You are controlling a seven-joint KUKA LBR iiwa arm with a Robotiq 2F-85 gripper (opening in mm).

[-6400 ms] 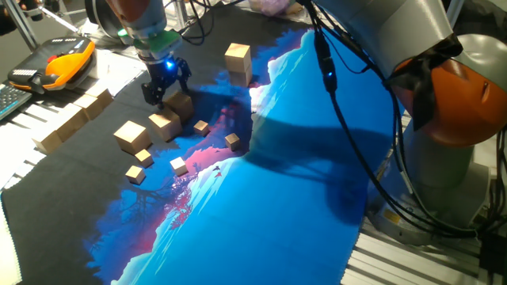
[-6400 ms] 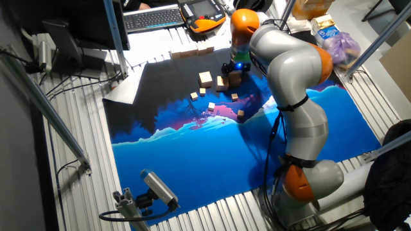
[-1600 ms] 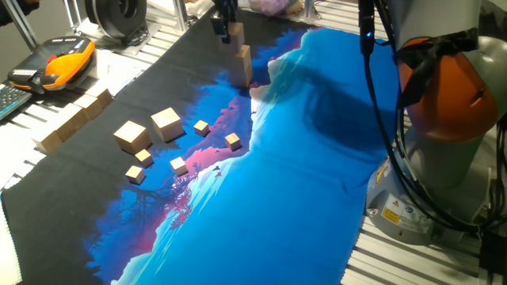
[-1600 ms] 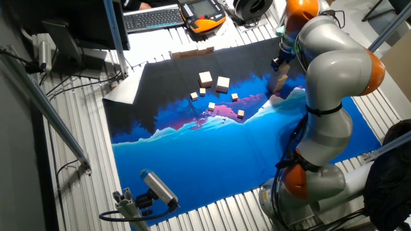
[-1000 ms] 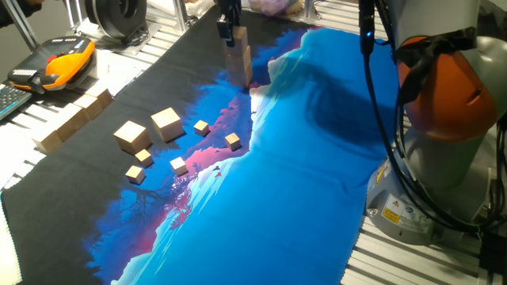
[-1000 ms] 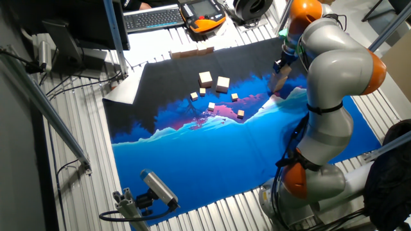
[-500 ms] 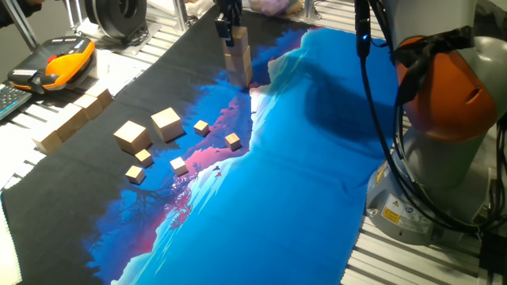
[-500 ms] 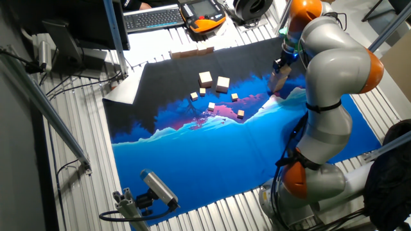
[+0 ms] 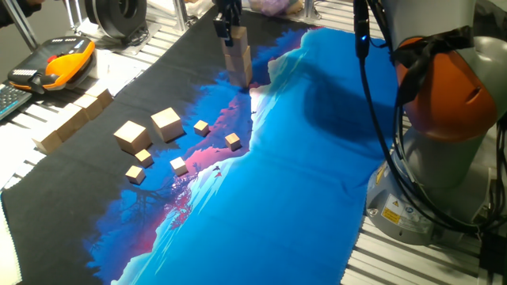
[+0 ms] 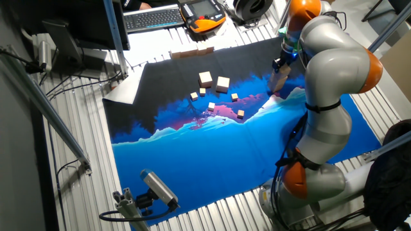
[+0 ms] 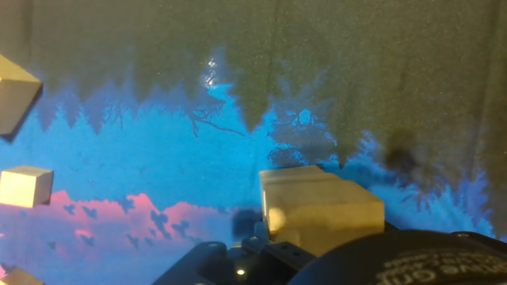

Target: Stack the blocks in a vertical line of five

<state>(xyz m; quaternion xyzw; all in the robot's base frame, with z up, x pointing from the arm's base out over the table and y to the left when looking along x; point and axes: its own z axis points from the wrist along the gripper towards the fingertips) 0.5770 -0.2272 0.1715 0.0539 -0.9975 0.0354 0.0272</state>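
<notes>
Three blocks make a leaning stack (image 9: pixel 238 59) at the far edge of the mat; the same stack (image 10: pixel 279 81) shows in the other fixed view. My gripper (image 9: pixel 230 30) is shut on the top block (image 9: pixel 237 36), which rests on the one below. Seen from the hand, that top block (image 11: pixel 321 214) fills the lower middle, with a lower block's edge (image 11: pixel 291 172) just behind it. Two loose blocks (image 9: pixel 131 135) (image 9: pixel 166 123) lie side by side on the black part of the mat, far left of the gripper.
Several tiny wooden cubes (image 9: pixel 201 127) (image 9: pixel 232 141) (image 9: pixel 179 165) are scattered near the loose blocks. Wooden blocks lie in a row at the mat's left edge, with an orange pendant (image 9: pixel 65 62) behind them. The arm's big body (image 9: pixel 444 95) stands at the right.
Since 1.6 s ago the held block has come down onto the stack. Over the last half second nothing visibly moved.
</notes>
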